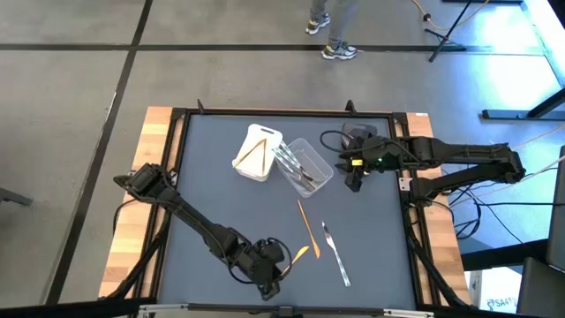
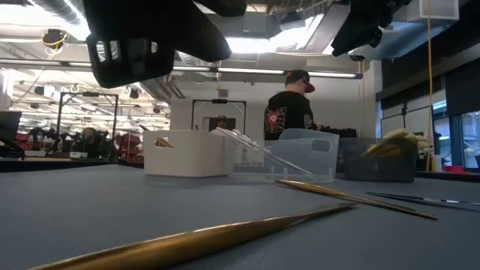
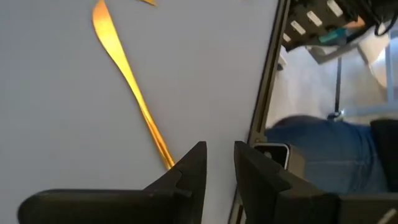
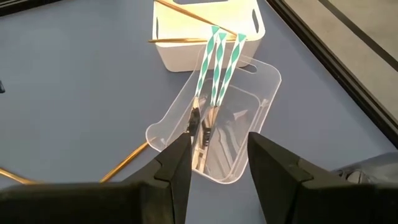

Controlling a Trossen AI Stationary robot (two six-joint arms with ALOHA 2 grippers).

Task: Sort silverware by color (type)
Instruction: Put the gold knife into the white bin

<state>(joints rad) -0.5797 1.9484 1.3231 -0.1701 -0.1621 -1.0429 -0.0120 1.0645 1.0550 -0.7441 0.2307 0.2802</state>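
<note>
- Nearest to the low camera lies one golden utensil (image 2: 202,240) flat on the mat, and your left gripper (image 1: 269,284) hangs just at its handle end. Its fingers (image 3: 189,171) stand a little apart with nothing between them, probably because you prepare to pick this piece.
- Behind it you see a second golden piece (image 1: 305,225) and a silver one (image 1: 335,253) loose on the grey table (image 1: 221,194), not yet sorted.
- Farther, the white tub (image 1: 256,155) holds golden pieces and the clear tub (image 1: 305,168) holds ones with green-and-white handles, so each colour has its own box.
- Your right gripper (image 1: 355,181) waits just beside the clear tub, fingers spread and empty.
- Beyond the table stands a person (image 2: 289,112).
</note>
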